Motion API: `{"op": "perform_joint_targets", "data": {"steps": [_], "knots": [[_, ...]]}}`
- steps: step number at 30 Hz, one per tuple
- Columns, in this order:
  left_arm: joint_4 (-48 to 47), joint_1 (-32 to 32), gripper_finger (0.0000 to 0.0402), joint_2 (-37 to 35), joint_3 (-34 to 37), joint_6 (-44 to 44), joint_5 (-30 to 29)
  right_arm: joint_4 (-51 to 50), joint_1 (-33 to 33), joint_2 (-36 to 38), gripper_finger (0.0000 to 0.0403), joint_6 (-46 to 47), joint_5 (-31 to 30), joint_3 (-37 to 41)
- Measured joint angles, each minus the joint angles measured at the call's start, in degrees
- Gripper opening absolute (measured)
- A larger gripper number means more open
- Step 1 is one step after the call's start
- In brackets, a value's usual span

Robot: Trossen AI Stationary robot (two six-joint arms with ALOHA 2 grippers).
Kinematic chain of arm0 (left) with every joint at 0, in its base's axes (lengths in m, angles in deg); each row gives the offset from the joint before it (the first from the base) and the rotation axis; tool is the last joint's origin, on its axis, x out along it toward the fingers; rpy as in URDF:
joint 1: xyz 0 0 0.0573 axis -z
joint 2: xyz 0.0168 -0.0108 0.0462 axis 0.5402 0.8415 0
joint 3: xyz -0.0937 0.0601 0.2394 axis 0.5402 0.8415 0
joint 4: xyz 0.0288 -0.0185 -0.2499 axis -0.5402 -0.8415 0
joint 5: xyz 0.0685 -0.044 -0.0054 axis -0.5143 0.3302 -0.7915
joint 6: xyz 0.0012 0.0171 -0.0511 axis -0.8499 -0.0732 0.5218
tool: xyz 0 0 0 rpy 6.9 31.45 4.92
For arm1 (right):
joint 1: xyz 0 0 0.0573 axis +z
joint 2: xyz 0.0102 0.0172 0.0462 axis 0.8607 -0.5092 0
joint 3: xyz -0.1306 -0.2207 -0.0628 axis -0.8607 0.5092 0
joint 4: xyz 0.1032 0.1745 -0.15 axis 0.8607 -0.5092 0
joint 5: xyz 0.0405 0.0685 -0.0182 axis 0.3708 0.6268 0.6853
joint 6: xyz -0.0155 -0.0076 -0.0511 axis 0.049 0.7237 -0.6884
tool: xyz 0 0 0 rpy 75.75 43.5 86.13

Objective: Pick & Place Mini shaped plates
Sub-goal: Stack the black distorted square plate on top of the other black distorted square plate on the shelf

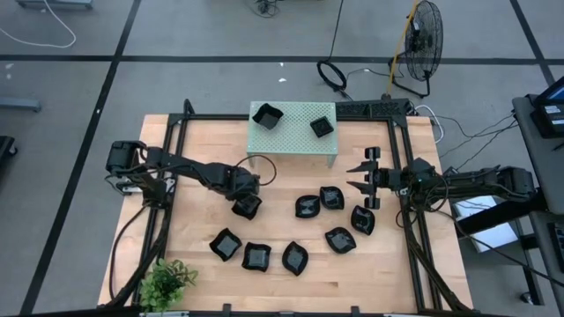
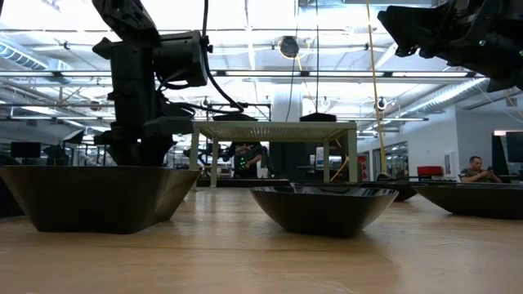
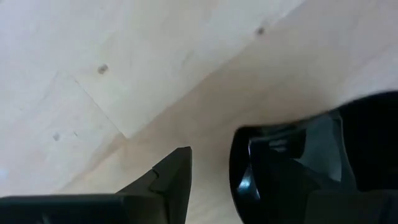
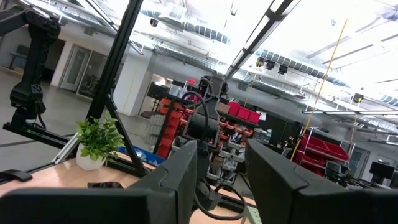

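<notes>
Left pincer (image 1: 248, 205) down at the bench (image 1: 203, 150), just in front of the stand's left leg, open astride the rim of one black mini plate (image 1: 249, 208): one finger (image 3: 171, 177) outside on the wood, the other (image 3: 280, 186) inside the dish, per the left wrist view. Right pincer (image 1: 363, 177) raised at the right side of the bench, pointing left, fingers parted, holding nothing.

Two more plates up on the pale green stand (image 1: 295, 141): one at the far left corner (image 1: 266, 115), one nearer the right (image 1: 321, 127). Seven others flat on the wood: a near row of three (image 1: 226, 244) (image 1: 256, 256) (image 1: 295, 258), and four right of centre (image 1: 307, 207) (image 1: 331, 197) (image 1: 362, 219) (image 1: 339, 239), close below the right pincer. Small green plant (image 1: 167, 280) at the near left corner.
</notes>
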Motion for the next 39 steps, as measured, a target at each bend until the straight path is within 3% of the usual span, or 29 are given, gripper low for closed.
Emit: {"op": "perform_joint_targets", "data": {"steps": [6,26,30,36,39], "knots": [[-1.3,0.0,0.0165,0.0,0.0,-0.3,3.2,0.0,0.0,0.0,0.0125,0.0,0.0,0.0],[-1.2,2.2,0.0161,0.0,0.0,3.5,3.1,0.0,0.0,0.0,0.0125,0.0,0.0,0.0],[-1.3,2.2,0.0124,-0.4,0.0,3.7,3.2,0.0,0.0,0.0,0.0125,0.0,0.0,0.0],[-1.9,2.2,0.0017,-4.2,-0.3,3.2,2.8,0.0,0.0,0.0,0.0125,0.0,0.0,0.0],[-1.9,2.4,0.0011,-7.4,-0.8,3.1,1.5,0.0,0.0,0.0,0.0125,0.0,0.0,0.0]]}}
